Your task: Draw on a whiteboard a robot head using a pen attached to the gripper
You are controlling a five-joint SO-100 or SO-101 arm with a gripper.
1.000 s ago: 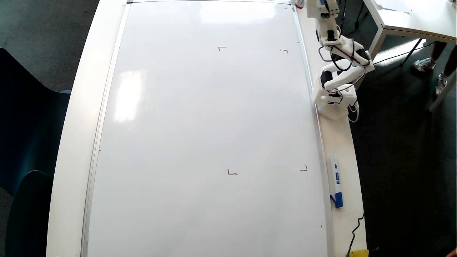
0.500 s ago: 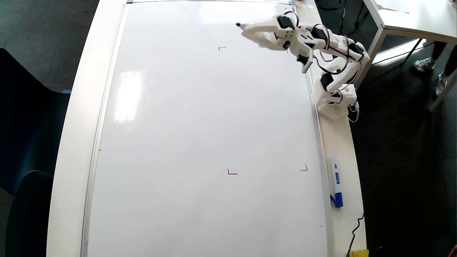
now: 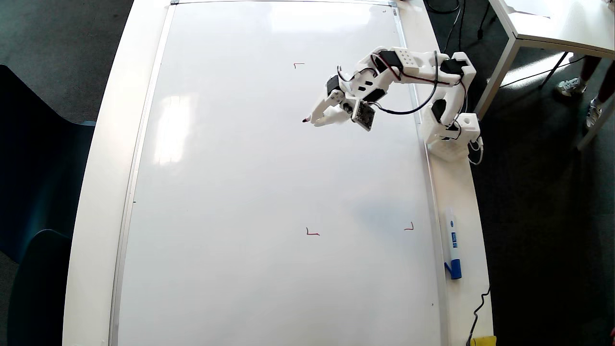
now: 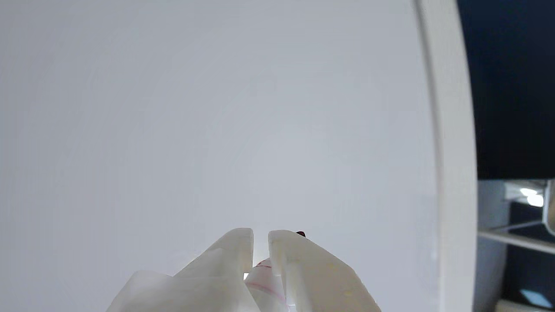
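Whiteboard [image 3: 269,192] lies flat on the table, no head drawn. Hand [image 3: 318,117], clamped on the pen [image 3: 307,119], hovers below the upper corner marks; pen axis points left, tip-to-board contact unclear.

My base [image 3: 449,137] stands on the white desk [image 3: 103,158], at its right edge in the overhead view. The whiteboard [image 3: 269,192] covers most of it; a blue-capped marker [image 3: 451,242] lies beside the board.
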